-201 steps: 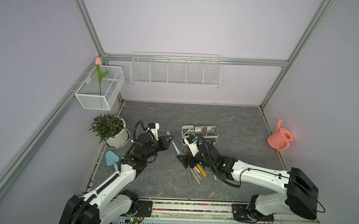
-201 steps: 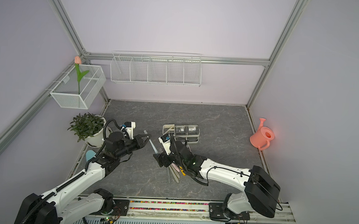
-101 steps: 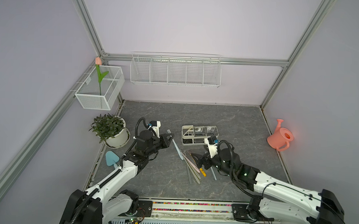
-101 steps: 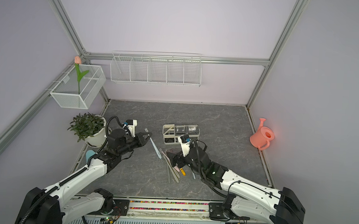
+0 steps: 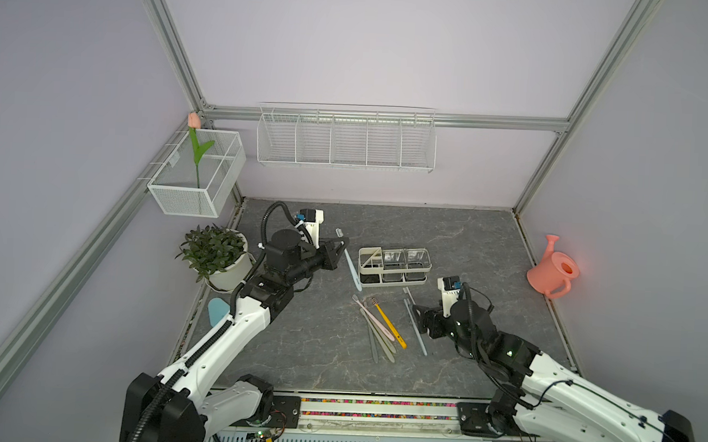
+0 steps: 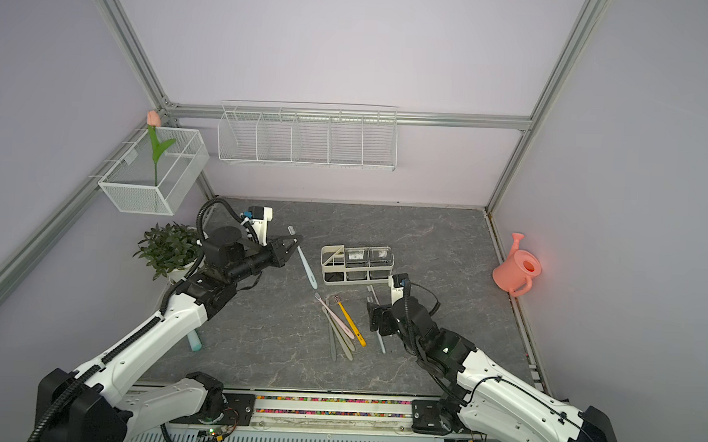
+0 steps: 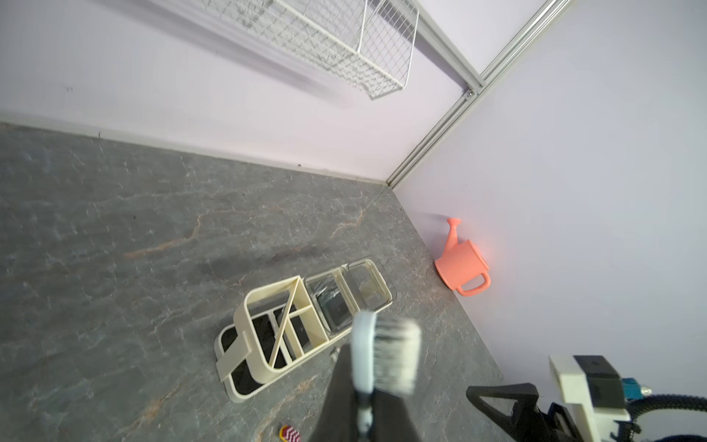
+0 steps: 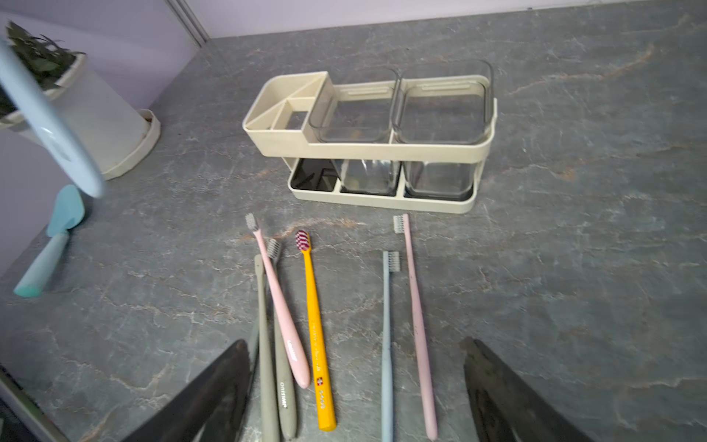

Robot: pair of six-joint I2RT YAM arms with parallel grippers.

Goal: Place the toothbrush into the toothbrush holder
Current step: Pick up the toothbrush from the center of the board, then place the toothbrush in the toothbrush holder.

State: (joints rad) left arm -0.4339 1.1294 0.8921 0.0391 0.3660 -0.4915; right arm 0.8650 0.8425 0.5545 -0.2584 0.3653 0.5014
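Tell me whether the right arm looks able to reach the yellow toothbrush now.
Probably yes: the right gripper is open near its handle, and the yellow toothbrush lies uncovered, with a pink toothbrush close alongside.

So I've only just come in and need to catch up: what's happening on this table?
The left gripper is shut on a light blue toothbrush, holding it off the table just beside the toothbrush holder. No toothbrush stands in the holder yet. The right gripper is open and hovers over the spare toothbrushes lying in front of the holder, gripping none.
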